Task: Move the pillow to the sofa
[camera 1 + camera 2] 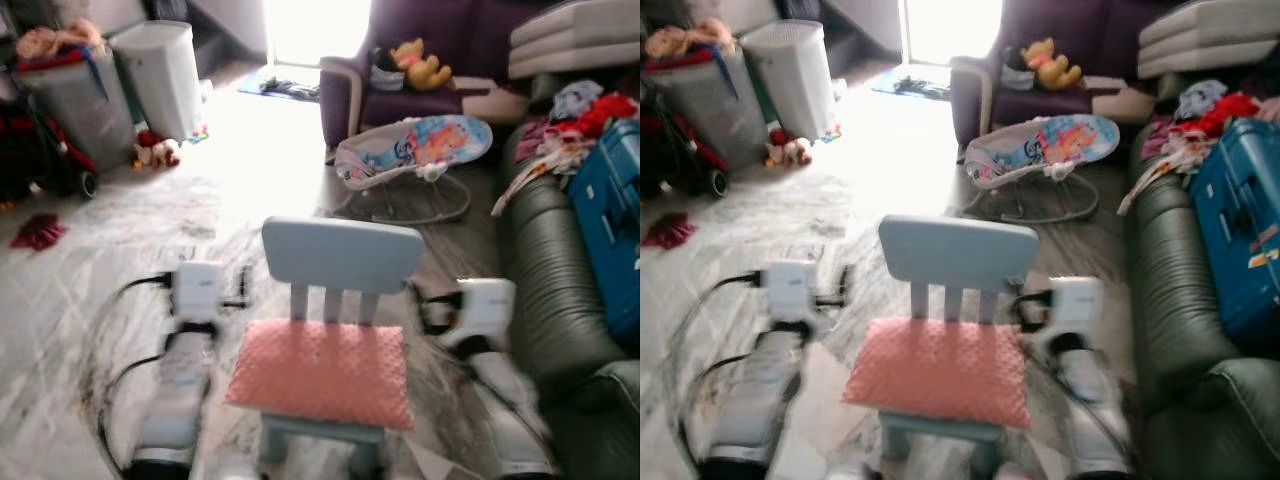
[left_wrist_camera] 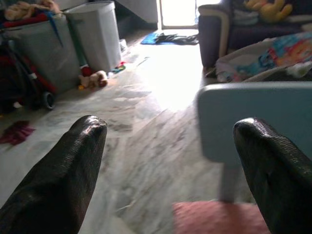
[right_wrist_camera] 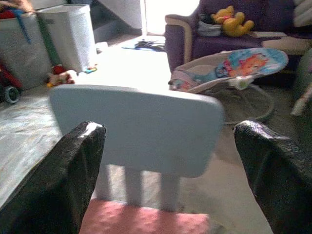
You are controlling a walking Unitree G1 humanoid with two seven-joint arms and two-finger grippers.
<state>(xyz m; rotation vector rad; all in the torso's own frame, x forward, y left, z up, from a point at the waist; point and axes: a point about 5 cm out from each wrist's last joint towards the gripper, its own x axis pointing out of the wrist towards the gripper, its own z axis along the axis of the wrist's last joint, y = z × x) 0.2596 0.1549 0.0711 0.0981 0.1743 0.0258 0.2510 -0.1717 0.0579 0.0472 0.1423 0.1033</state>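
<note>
Left eye view: pink pillow (image 1: 322, 372), rectangular with a dimpled, nubby cover, flat on the seat of a small pale-blue plastic child's chair (image 1: 341, 254) with a rounded backrest on 3 slats. Silver arms low on either side of the chair, left gripper (image 2: 170, 165) and right gripper (image 3: 168, 168) both spread wide, fingers apart and holding nothing. From the left wrist view, textured black fingers (image 2: 58, 180) framing the chair's back edge and a corner of the pillow; from the right wrist view, fingers (image 3: 56, 180) framing the backrest with the pillow's pink edge below.

Right of the chair, dark green leather sofa (image 1: 555, 290), smooth and padded, its seat piled with clothes (image 1: 585, 118) and a blue hard-shell suitcase (image 1: 612, 215). Beyond the chair, a baby bouncer (image 1: 415, 150) with a printed fabric sling on a wire frame, then a purple armchair (image 1: 400, 70) holding a yellow plush bear (image 1: 422, 64). Far left, a grey laundry hamper (image 1: 160, 75), a bin heaped with cloth, a small stuffed toy (image 1: 158, 152) and a red rag (image 1: 38, 231).

Open marble-veined floor (image 1: 120, 260) left of the chair; only a narrow strip between chair and sofa.
</note>
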